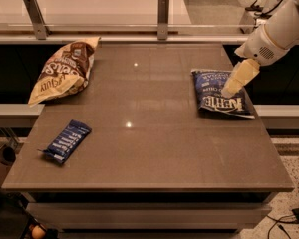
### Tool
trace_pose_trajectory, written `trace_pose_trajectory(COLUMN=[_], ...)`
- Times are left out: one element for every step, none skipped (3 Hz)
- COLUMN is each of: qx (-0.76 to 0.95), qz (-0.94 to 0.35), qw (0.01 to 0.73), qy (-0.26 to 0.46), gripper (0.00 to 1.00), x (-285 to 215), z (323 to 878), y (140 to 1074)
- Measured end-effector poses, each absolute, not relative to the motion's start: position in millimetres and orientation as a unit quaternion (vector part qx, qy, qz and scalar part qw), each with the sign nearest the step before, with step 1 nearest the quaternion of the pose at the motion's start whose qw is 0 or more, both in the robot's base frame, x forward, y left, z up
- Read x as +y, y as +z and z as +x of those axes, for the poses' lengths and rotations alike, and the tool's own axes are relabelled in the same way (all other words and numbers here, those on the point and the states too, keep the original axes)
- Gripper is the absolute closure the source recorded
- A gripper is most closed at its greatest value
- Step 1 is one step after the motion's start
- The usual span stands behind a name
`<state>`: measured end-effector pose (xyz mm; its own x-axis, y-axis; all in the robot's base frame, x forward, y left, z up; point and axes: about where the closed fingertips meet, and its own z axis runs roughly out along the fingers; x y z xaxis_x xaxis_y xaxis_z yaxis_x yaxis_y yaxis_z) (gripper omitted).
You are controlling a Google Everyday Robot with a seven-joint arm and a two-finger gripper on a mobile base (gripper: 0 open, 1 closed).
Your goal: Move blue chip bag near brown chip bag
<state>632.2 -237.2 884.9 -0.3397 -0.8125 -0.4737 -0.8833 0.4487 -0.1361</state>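
Observation:
The blue chip bag (213, 91), dark blue with white lettering, lies flat near the right edge of the brown table (154, 153). The brown chip bag (62, 71), puffy and tan with white lettering, lies at the far left of the table. My gripper (235, 79), cream-coloured on a white arm, reaches in from the upper right. It hangs over the right part of the blue chip bag, pointing down and left. I cannot tell whether it touches the bag.
A narrow blue bar wrapper (67, 141) lies near the front left of the table. A rail with two metal posts (163, 15) runs along the table's far edge. Cables lie on the floor at the lower right (296, 215).

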Motion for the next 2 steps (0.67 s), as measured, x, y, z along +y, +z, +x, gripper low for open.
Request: trace_pose_trajectory(qx=[0.825,0.831], qz=[-0.502,-0.488], qw=[0.245,0.249], qy=[0.081,0.093], gripper=[0.0,0.0], x=[-240.6,-244.8], z=[656.0,668.7], y=[861.7,838.6])
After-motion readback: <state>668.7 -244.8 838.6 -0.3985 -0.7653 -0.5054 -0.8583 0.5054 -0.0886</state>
